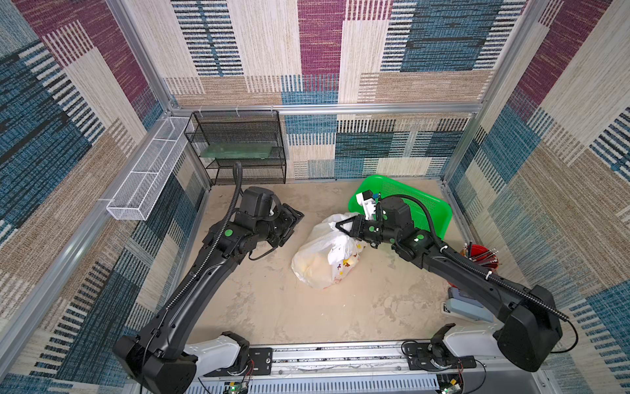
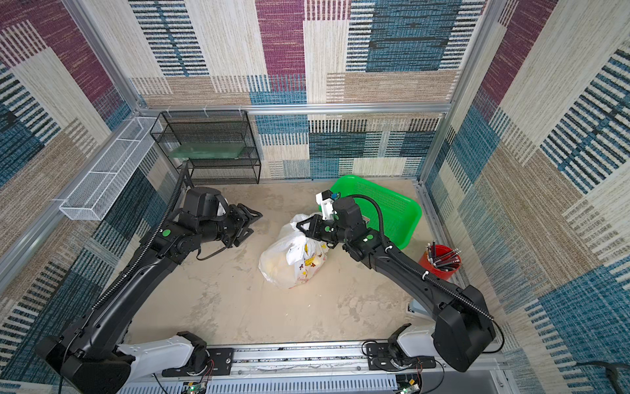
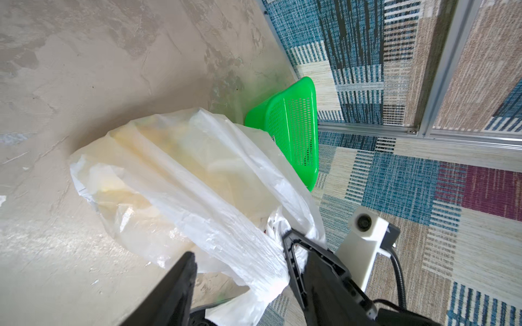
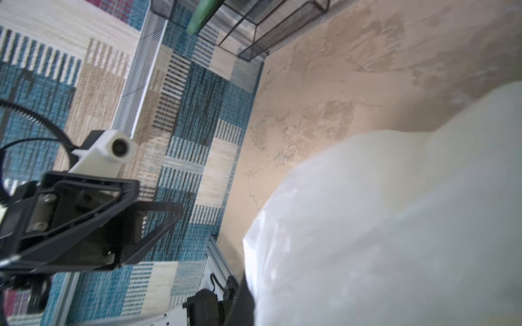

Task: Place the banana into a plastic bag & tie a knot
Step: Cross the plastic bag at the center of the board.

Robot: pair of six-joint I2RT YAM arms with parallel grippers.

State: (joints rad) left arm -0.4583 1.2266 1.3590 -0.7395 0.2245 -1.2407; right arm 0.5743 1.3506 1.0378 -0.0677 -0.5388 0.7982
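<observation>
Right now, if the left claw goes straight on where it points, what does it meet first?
Probably the plastic bag, near its gathered top that the right claw pinches. Only bare table lies between the left claw and it; height is unclear.

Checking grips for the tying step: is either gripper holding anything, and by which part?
The right gripper pinches the plastic bag by its gathered top. The left gripper holds nothing.

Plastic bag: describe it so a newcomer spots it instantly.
In the middle of the beige tabletop, beside the green basket, lies the plastic bag. It alone is crumpled translucent white film with cartoon prints, top pinched by the right gripper.
</observation>
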